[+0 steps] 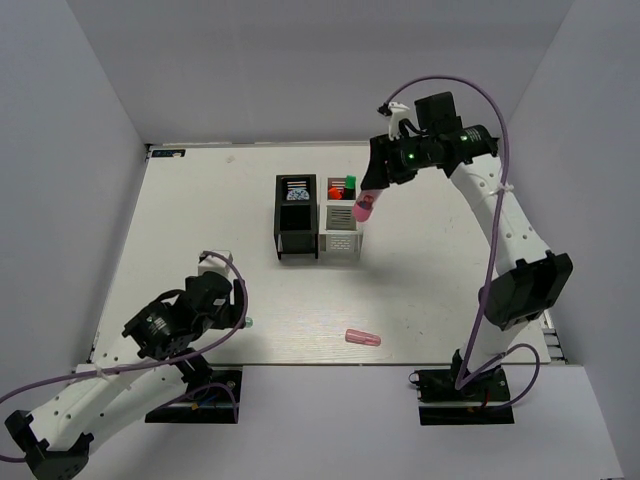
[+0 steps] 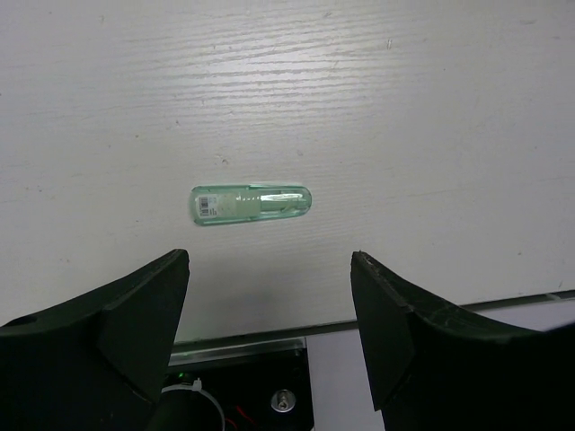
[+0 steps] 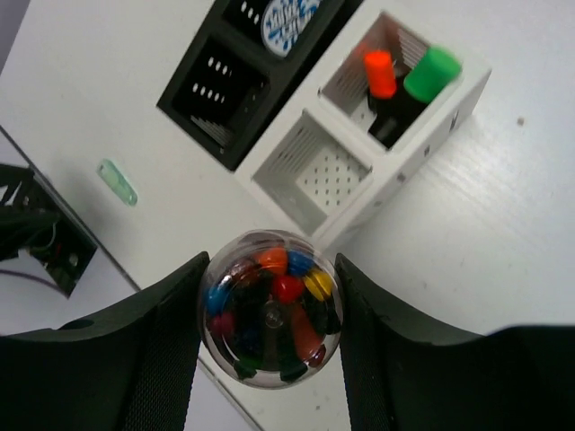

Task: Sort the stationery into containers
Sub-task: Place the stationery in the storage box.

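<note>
Hanging clamped between the fingers of the right gripper (image 3: 269,269), the pink-clear tube (image 3: 271,310) is held by its smooth, likely slippery barrel, while the pale green capsule (image 2: 250,205), judged light and rigid, lies just beyond the wide-spread fingers of the left gripper (image 2: 269,260), best pinched across its middle.

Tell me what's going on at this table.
Two arms are sorting stationery. The right gripper holds a clear tube of coloured bits just beside the white box, which already has two highlighters. The open left gripper hovers over a green capsule on the table. A tape roll sits in the black box; a pink capsule lies loose.
</note>
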`<state>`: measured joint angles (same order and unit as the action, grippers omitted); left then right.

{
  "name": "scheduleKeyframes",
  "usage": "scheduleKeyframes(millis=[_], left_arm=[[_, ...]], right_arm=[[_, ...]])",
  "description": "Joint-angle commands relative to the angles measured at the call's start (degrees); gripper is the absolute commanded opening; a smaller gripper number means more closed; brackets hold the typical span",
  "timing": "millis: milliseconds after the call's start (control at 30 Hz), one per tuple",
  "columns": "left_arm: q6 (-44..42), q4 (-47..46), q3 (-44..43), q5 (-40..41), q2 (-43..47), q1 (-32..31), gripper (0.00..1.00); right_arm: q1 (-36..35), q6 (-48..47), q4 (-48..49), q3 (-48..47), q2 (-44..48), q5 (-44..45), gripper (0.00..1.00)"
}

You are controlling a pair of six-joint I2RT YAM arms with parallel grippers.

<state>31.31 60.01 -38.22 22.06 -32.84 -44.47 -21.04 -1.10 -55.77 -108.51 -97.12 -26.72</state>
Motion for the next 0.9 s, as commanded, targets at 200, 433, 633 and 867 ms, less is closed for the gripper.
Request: scheduleKeyframes(millis=[200,433,633,867], left_arm=[[0.51,-2.88,-2.13,-0.97,-3.19,-0.09,0.83],[1.03,-2.97,-1.60,-0.62,-2.93,-0.18,0.83],[1.12,-3.06,-0.19,-0.36,-2.23,-0.09,0.83],[1.03,-4.28,0.42,-1.50,-2.93,-0.18,0.83]], right_arm=[[-3.48,2.52,16.38,2.05,-6.50,5.08,0.00],[-6.82,-2.76,22.81,4.88,-8.26,8.52,0.00],[-9.63,-10.13,26.67,11.02,-6.51,10.46,0.00],[-13.23,-17.35,22.81,12.44,-6.86,14.42,0.49]])
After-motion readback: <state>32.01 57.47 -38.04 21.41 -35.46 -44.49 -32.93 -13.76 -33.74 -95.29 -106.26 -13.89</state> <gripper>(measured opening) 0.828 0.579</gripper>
